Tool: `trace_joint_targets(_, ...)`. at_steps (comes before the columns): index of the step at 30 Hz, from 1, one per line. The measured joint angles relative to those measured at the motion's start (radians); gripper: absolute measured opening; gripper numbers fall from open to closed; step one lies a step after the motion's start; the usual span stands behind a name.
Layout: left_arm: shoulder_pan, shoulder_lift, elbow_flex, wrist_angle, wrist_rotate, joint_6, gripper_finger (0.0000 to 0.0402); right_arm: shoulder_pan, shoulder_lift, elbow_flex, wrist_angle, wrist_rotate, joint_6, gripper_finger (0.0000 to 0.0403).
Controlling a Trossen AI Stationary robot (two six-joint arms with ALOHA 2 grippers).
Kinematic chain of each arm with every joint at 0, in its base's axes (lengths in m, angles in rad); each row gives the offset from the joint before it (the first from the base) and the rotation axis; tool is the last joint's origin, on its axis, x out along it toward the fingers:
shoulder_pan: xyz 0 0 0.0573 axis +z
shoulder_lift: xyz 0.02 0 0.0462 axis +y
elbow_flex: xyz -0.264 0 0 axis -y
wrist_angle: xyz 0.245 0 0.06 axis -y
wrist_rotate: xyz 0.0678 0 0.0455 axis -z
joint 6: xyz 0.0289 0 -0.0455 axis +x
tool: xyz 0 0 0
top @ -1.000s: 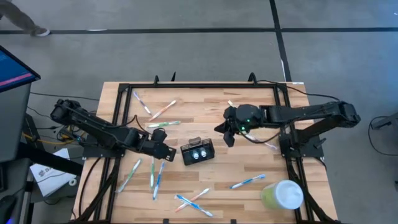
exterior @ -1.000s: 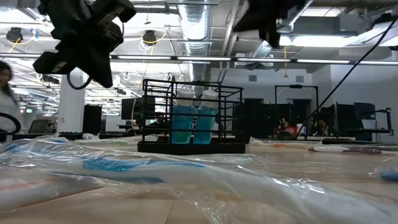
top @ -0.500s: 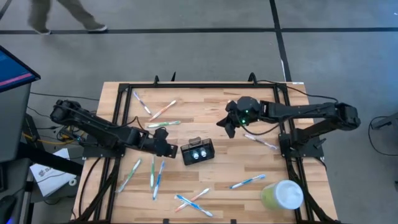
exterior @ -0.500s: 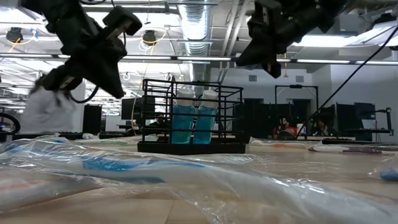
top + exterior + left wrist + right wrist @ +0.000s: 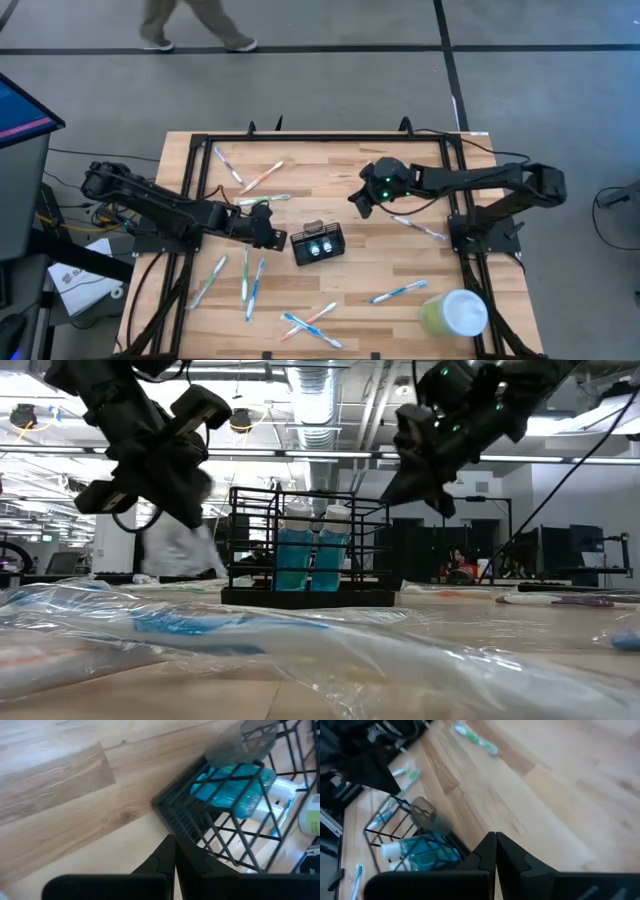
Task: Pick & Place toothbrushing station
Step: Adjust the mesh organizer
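Observation:
The toothbrushing station (image 5: 318, 243) is a small black wire holder with two blue bottles in it. It stands on its base near the middle of the wooden table and also shows in the low view (image 5: 308, 555). My left gripper (image 5: 271, 232) is shut and hangs just left of the station, slanting down toward its corner (image 5: 167, 810), with a small gap showing. My right gripper (image 5: 360, 205) is shut and hovers above the table, to the far right of the station (image 5: 415, 845).
Toothbrushes lie scattered: far left (image 5: 262, 176), near left (image 5: 250, 285), front (image 5: 310, 322), right (image 5: 397, 292), and under the right arm (image 5: 420, 228). A pale green cup with a white lid (image 5: 455, 313) stands at the near right corner. Black rails (image 5: 190, 190) frame the table.
My right gripper has sunk markedly and drifted toward the table's far edge and left, staying shut. My left gripper has dropped a little and edged toward the station, also shut. The station has not moved. A person walks past beyond the far edge.

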Motion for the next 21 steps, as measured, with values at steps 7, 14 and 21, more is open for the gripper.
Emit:
trace_joint_targets(7,0.031,0.05,0.0,0.026,0.045,0.021,0.0,0.007,0.106,-0.001,0.111,-0.018,0.054,0.0)
trace_joint_targets(14,0.041,0.135,0.0,0.168,0.091,0.039,0.0,0.0,0.176,0.0,0.122,-0.047,0.077,0.0)
trace_joint_targets(21,0.051,0.162,0.001,0.178,0.099,0.047,0.0,0.067,0.192,0.001,0.168,-0.079,0.123,0.0)
